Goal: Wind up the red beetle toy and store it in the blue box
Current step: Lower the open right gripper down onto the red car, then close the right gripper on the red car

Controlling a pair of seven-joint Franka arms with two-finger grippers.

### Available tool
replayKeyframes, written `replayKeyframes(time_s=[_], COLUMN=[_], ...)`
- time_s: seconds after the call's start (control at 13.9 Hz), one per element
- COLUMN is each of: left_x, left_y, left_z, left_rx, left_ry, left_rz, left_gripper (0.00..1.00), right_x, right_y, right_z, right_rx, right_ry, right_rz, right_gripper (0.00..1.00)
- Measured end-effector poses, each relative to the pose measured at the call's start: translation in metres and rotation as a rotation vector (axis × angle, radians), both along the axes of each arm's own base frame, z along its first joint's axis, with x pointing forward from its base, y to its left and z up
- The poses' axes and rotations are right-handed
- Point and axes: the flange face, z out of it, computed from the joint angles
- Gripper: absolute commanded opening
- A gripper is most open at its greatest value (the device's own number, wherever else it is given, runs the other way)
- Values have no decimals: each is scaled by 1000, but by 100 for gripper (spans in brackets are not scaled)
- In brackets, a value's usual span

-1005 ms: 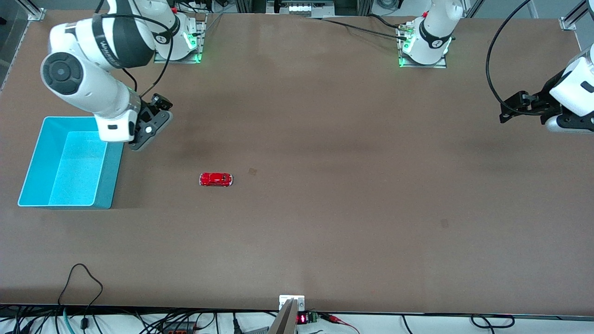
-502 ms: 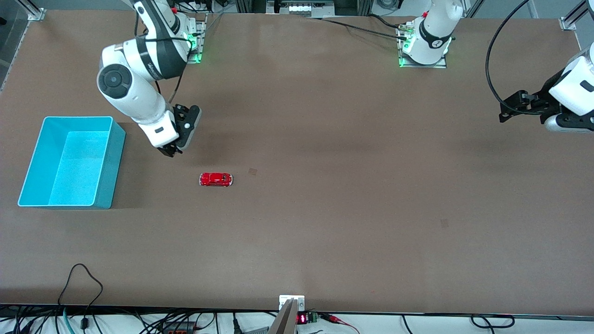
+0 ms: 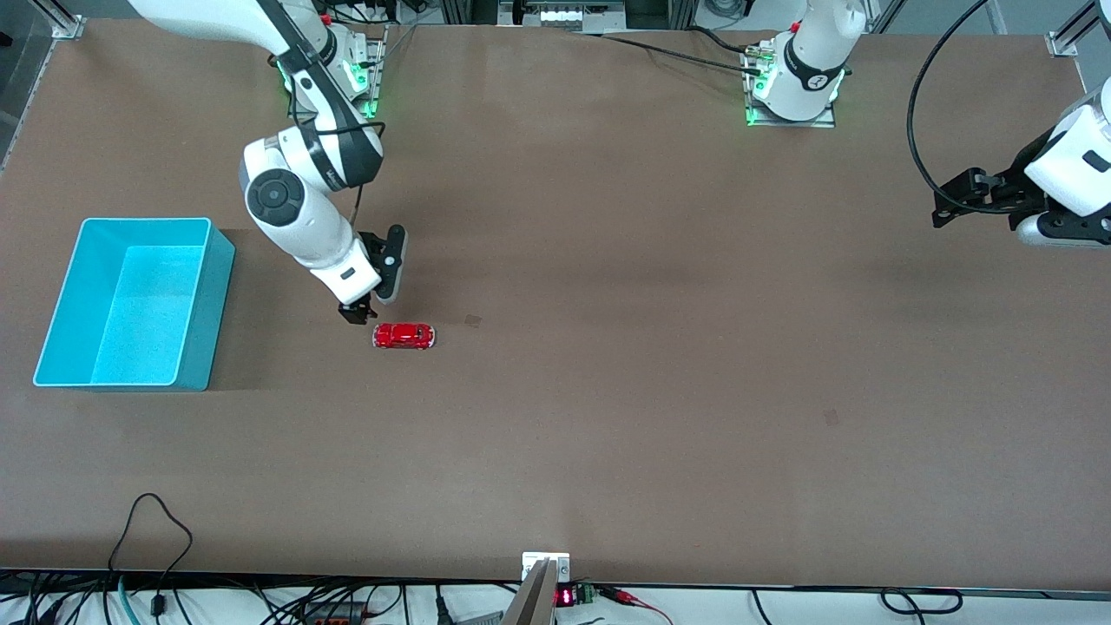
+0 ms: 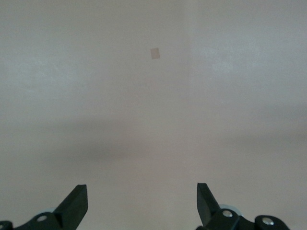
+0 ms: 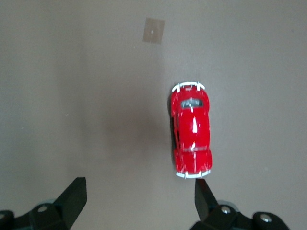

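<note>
1. The red beetle toy [image 3: 404, 336] is seen resting on its wheels on the bare table [image 3: 608, 391], nearer to the front camera than either gripper and well apart from the blue box [image 3: 201, 299], which sits open-topped and empty at the right arm's end of the table.
2. The right gripper [image 3: 357, 312] is held low over the table just beside the toy, on the box's side of it; its fingers [image 5: 72, 196] are spread wide and nothing is gripped, the toy [image 5: 192, 141] being offset toward one fingertip and not centred in the gap.
3. The step in hand is judged to be the approach for the first grasp; nothing has been wound or stored yet. A small sideways shift is called for next, so that the body is straddled before the fingers are lowered and closed.
4. The left gripper [image 3: 955, 207] is kept waiting above the left arm's end of the table, its fingers [image 4: 74, 203] released and empty.
</note>
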Motion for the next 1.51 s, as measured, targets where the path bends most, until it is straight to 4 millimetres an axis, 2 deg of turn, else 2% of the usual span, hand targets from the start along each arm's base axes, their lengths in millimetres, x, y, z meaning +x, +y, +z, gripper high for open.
replayKeyframes(time_s=[0.36, 0.93, 1.15, 1.22, 1.29, 1.36, 1.44, 1.51], left_x=[0, -1, -1, -1, -1, -2, -2, -2], left_y=[1, 1, 1, 1, 1, 1, 1, 1], left_z=[0, 0, 0, -1, -1, -1, -1, -2], left_rx=[0, 0, 0, 0, 0, 0, 0, 0], left_ry=[2, 5, 5, 6, 8, 14, 17, 19], left_rz=[2, 3, 3, 2, 2, 2, 2, 1], left_gripper=[100, 100, 100, 100, 100, 100, 100, 100], right_x=[4, 17, 19, 20, 20, 21, 21, 22], right_y=[21, 26, 25, 23, 22, 22, 21, 21], right_z=[-36, -64, -72, -72, -73, -75, -75, -76], right_rx=[32, 47, 44, 41, 40, 40, 40, 40], right_ry=[-24, -80, -101, -108, -110, -111, -111, -112], right_rz=[41, 88, 112, 118, 121, 123, 123, 122], right_gripper=[100, 100, 79, 68, 49, 27, 12, 8])
